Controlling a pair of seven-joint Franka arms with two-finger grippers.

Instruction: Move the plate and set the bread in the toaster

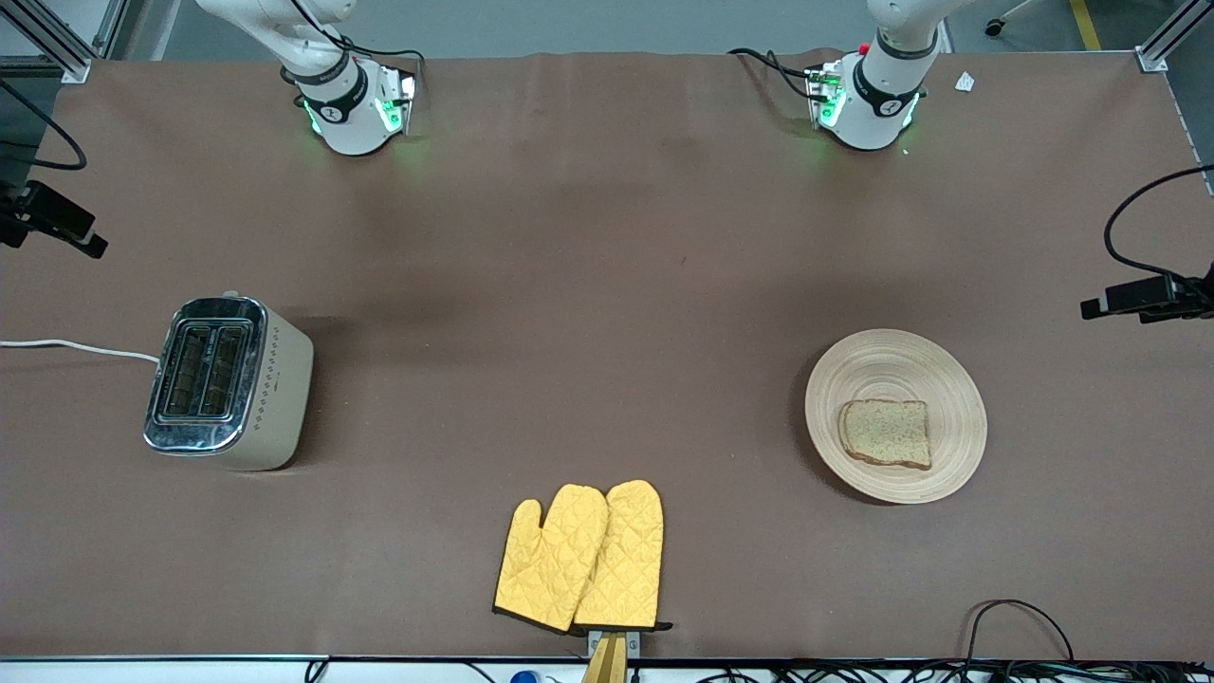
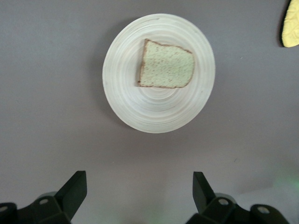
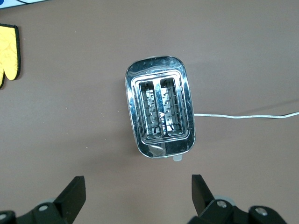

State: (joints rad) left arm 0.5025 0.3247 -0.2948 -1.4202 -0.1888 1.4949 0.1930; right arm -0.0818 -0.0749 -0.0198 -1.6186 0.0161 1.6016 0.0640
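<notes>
The pale wooden plate [image 1: 896, 375] lies toward the left arm's end of the table, with the bread [image 1: 886, 433] flat on its part nearer the front camera. The toaster [image 1: 228, 384] stands toward the right arm's end, slots up and empty. My left gripper [image 2: 139, 179] is open and empty, high above bare table near its base, and in its wrist view the plate [image 2: 154, 112] and the bread [image 2: 167, 65] show well clear of it. My right gripper [image 3: 138, 184] is open and empty, high near its base, with the toaster [image 3: 160, 112] apart from it.
A pair of yellow oven mitts [image 1: 580, 558] lies at the table's edge nearest the front camera, between toaster and plate. The toaster's white cord [image 1: 76, 348] runs off the right arm's end. My black grippers hang at both ends.
</notes>
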